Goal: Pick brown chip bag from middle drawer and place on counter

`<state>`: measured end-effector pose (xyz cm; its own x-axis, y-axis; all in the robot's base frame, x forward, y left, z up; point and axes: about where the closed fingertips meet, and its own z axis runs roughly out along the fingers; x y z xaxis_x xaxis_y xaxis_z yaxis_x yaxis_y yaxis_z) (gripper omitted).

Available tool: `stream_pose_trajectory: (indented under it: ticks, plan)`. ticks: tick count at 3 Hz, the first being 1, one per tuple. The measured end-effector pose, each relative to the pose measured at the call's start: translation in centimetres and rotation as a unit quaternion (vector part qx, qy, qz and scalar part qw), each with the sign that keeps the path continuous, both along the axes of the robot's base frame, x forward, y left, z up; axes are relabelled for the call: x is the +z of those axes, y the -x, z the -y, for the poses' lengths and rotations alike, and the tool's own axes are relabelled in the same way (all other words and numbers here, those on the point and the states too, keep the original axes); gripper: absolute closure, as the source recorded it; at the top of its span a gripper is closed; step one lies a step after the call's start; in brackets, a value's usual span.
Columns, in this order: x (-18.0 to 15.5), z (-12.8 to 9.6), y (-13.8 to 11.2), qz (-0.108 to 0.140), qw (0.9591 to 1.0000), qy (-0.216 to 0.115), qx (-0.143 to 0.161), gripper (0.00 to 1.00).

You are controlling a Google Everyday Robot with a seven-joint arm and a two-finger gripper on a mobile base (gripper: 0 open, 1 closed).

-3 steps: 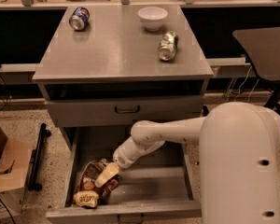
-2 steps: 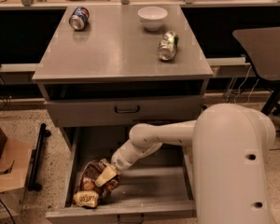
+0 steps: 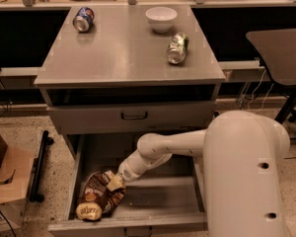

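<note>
The brown chip bag (image 3: 96, 197) lies in the front left corner of the open middle drawer (image 3: 158, 196), its pale end toward the drawer front. My gripper (image 3: 114, 182) reaches down into the drawer from the right and sits right at the bag's upper right edge, touching it. The white arm runs back to my body at the lower right. The counter (image 3: 123, 48) is the grey slab above the drawers.
On the counter lie a blue can (image 3: 83, 19) at back left, a white bowl (image 3: 161, 19) at back centre and a green can (image 3: 177, 48) at right. A cardboard box (image 3: 2, 177) and a black bar (image 3: 39, 164) stand left of the cabinet. A dark table (image 3: 281, 53) is at right.
The arm has shifted slightly, the body filling a bit more of the lower right. The gripper stays at the bag; the bag has shifted and changed shape slightly.
</note>
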<state>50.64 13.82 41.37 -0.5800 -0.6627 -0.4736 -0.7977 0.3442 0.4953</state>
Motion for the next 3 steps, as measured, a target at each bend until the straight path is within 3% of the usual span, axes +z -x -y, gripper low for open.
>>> stream_pose_trajectory:
  ticks: [1,2,3]
  plan:
    - [2.8,0.5,-0.7,0.035,0.9993,0.0,-0.009,0.94]
    - [6.7,1.2,-1.0,0.078,0.9967,-0.006,-0.019,1.0]
    - [11.3,2.3,-0.8,0.13,0.9908,-0.022,-0.032,1.0]
